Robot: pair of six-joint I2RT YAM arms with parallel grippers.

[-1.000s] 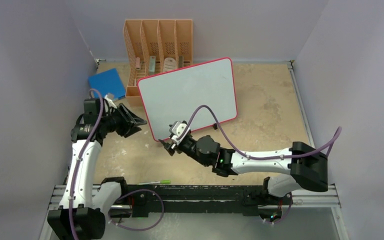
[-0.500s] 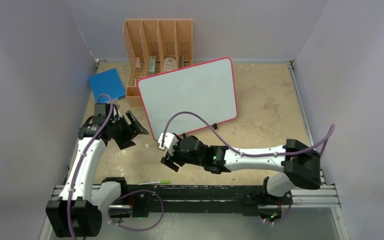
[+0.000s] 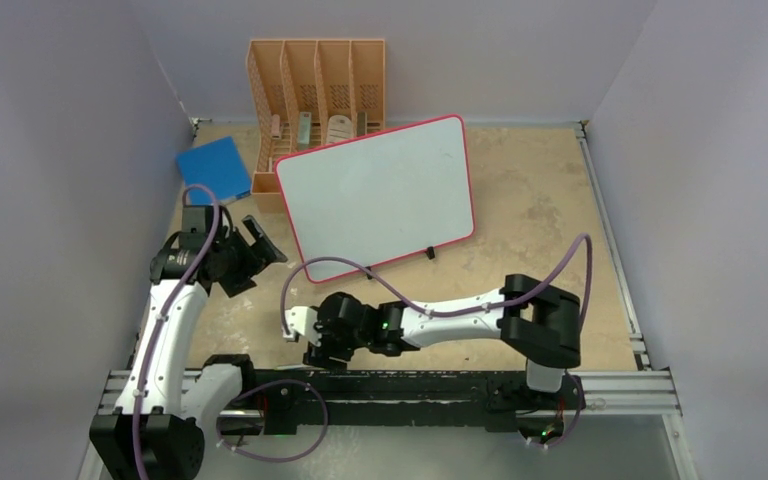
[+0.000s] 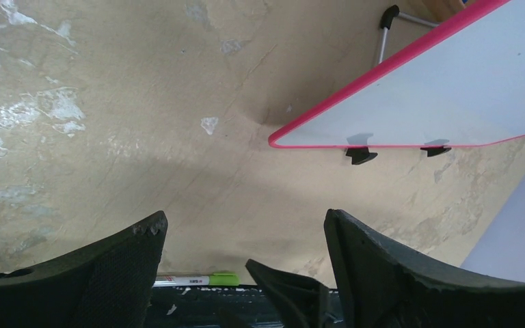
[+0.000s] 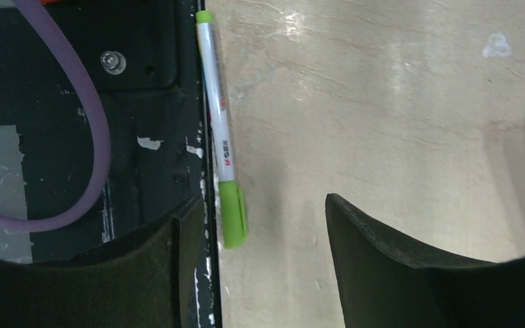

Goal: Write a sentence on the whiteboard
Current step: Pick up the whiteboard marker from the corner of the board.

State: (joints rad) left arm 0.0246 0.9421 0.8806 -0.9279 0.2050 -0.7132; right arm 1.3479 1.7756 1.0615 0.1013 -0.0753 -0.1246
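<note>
1. Nearest the bases, a green marker (image 5: 220, 137) lies flat along the seam where the table (image 3: 540, 220) meets the black rail (image 3: 410, 385).
2. The right gripper (image 5: 263, 219) hangs right over it with its fingers spread wide and nothing clamped. The marker's green cap end sits just inside the gap, next to one finger. Can't tell if they're touching.
3. Further back on the left, the left gripper (image 4: 245, 222) is spread apart too and empty, near the board's near-left corner but not touching it.
4. The whiteboard (image 3: 380, 195) stands mid-table, propped at a tilt on its little black feet (image 4: 360, 156), glossy white face up.
5. Just behind it is an orange file rack (image 3: 317, 80), with a blue book (image 3: 213, 168) flat on the table to the rack's left.
</note>
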